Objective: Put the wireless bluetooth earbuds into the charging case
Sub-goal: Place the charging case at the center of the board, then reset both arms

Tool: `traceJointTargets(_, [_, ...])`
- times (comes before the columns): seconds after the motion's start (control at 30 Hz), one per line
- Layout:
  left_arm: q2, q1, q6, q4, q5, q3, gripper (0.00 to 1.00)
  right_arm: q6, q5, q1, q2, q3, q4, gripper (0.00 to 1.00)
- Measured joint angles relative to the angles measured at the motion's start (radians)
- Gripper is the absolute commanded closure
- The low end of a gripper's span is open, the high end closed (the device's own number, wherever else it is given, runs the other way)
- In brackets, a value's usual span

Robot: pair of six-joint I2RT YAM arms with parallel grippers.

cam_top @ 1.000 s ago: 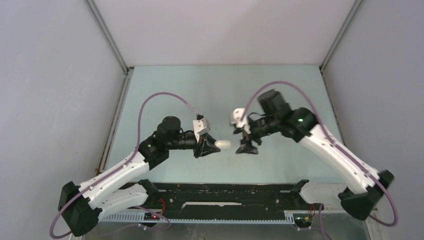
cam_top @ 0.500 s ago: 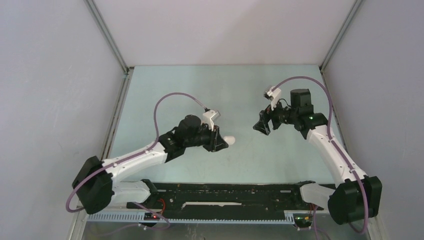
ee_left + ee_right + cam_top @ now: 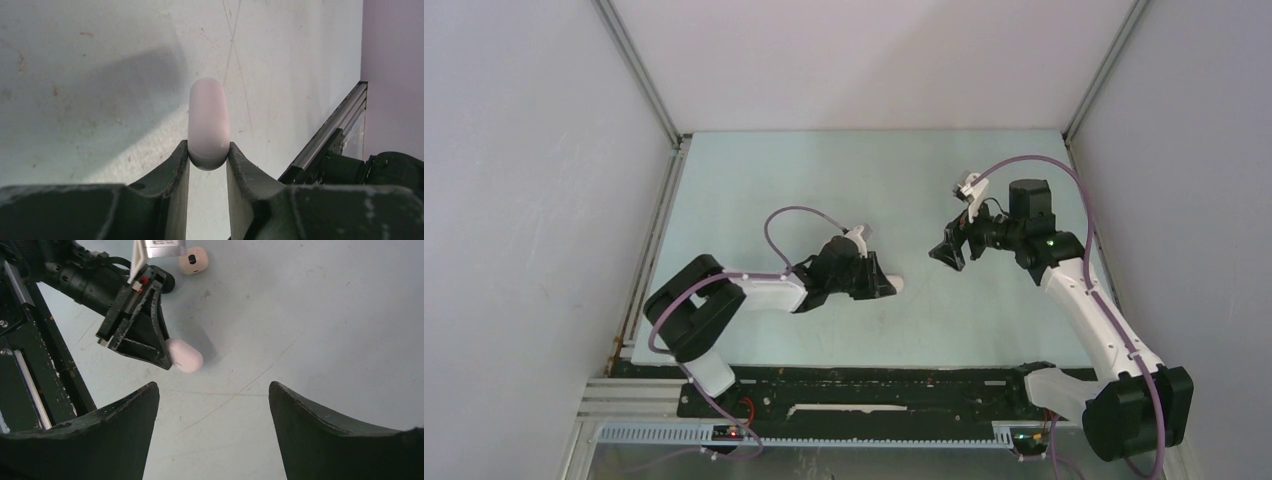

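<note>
Pale pinkish-white, pebble-shaped plastic charging case (image 3: 209, 120) is clamped betw. left gripper (image 3: 208, 152) fingers, low over light-green table (image 3: 824, 180). Right gripper (image 3: 212, 400) is spread wide, nothing held. Beige rounded item (image 3: 192, 261) w/ dark spot is seen beside left wrist; bud or case can't be told.

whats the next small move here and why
Probably lower the left gripper slightly and open it, leaving the case on the table: it looks closed, pinched by one end low over the surface, while the right gripper hangs open and empty.

Charging case (image 3: 208, 122) — smooth matt plastic; table (image 3: 75, 60) scuffed.
</note>
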Motion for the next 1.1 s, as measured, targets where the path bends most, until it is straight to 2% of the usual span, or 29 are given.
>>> traceJointTargets(0.27, [0.128,0.0,-0.05,0.0,0.025,0.085,0.49,-0.016,0.001,0.0,0.024,0.0,0.0,0.17])
traceJointTargets(0.53, [0.109,0.0,-0.023,-0.104,0.02,0.092,0.46,-0.027,0.019,0.0,0.048,-0.001,0.0,0.16])
traceJointTargets(0.7, [-0.008,0.0,0.031,-0.237,-0.03,0.091,0.45,-0.032,0.034,0.0,0.048,-0.001,-0.001,0.13])
traceJointTargets(0.83, [-0.183,0.0,0.111,-0.393,-0.105,0.102,0.44,0.008,0.079,0.0,0.059,-0.001,0.02,0.12])
traceJointTargets(1.0, [-0.341,0.008,0.243,-0.608,-0.216,0.22,0.37,0.077,0.14,0.0,0.065,-0.002,0.05,0.08])
traceJointTargets(1.03, [-0.363,0.014,0.269,-0.644,-0.237,0.247,0.33,0.095,0.158,0.0,0.065,-0.002,0.06,0.07])
traceJointTargets(1.07, [-0.39,0.024,0.299,-0.692,-0.259,0.281,0.11,0.113,0.175,0.0,0.065,-0.002,0.071,0.07])
traceJointTargets(1.1, [-0.413,0.036,0.323,-0.723,-0.278,0.304,0.02,0.133,0.195,0.0,0.065,-0.002,0.08,0.07])
